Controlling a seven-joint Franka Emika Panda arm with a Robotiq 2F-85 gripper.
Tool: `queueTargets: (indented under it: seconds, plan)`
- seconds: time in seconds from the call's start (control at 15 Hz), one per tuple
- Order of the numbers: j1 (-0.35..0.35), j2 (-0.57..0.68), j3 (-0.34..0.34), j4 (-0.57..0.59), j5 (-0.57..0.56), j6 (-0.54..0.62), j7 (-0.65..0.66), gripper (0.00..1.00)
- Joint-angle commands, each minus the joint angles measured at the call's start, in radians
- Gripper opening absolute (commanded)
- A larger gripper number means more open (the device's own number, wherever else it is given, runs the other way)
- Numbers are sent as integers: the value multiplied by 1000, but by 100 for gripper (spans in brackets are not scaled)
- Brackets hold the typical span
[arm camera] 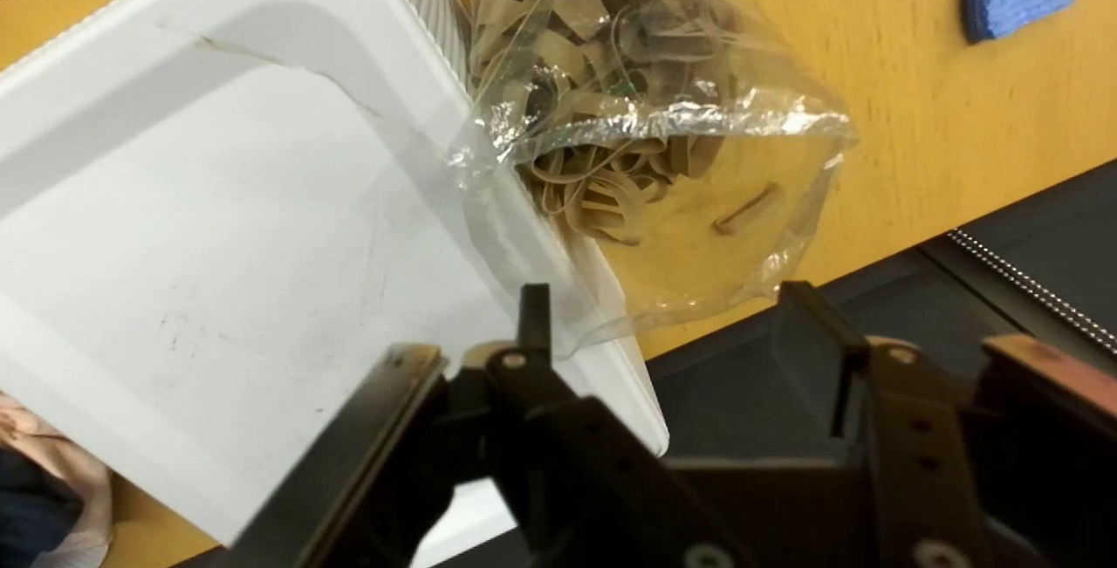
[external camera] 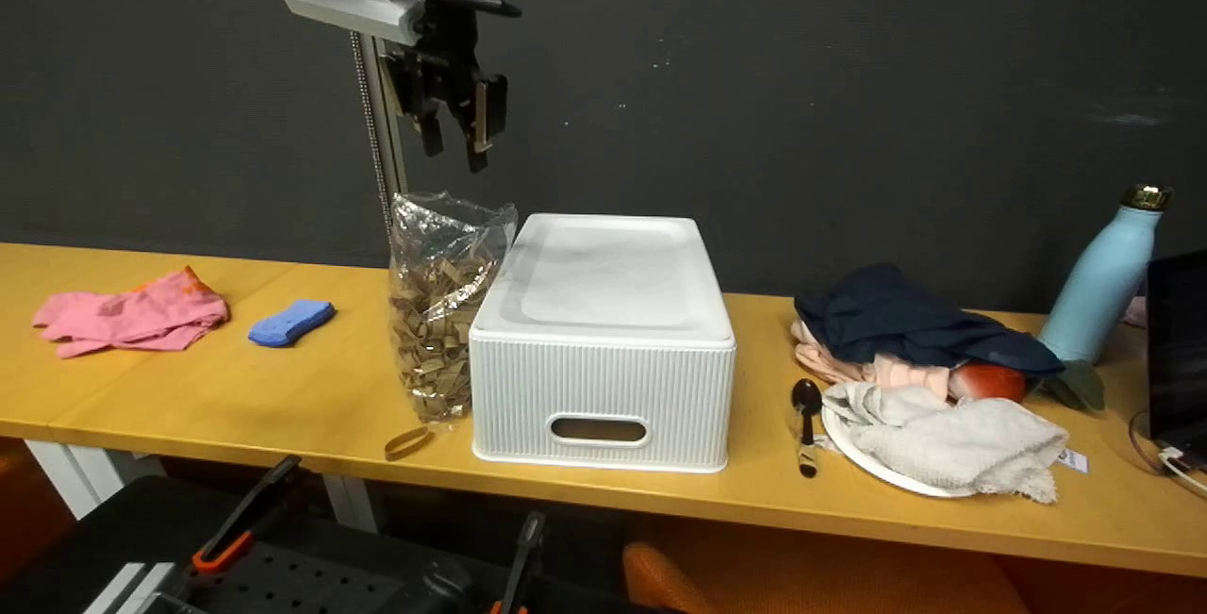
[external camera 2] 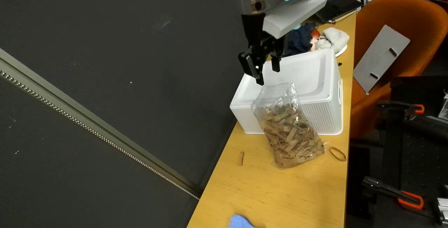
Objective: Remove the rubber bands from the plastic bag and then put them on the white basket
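Note:
The clear plastic bag [external camera: 438, 312] stands upright against the side of the white basket, its mouth open; it also shows in an exterior view [external camera 2: 292, 137]. Many tan rubber bands [arm camera: 572, 5] fill it. A loose band lies near the table's front edge [external camera: 407, 445], another behind the bag [external camera 2: 241, 158]. The white basket [external camera: 603, 378] shows a flat, closed top; I cannot tell if this is a lid or its underside. My gripper [external camera: 454, 147] is open and empty, above the bag's mouth; it also shows in an exterior view [external camera 2: 267, 74] and the wrist view [arm camera: 667, 297].
A blue sponge [external camera: 291, 323] and a pink cloth [external camera: 137, 312] lie beside the bag. Beyond the basket are a black spoon [external camera: 807, 416], a white plate [external camera: 891, 474] with a grey cloth, dark cloth [external camera: 896, 317] and a blue bottle [external camera: 1101, 284]. A dark wall stands behind the table.

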Motion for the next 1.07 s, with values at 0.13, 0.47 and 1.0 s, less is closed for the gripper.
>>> queueTargets:
  seconds: [0.13,0.47,1.0]
  plan:
    - [22,46,-21,16,39,25,-70,20]
    - [15,103,-29,29,109,31,-169,0]
    - [-1,136,-28,-10,286,14,-392,0]
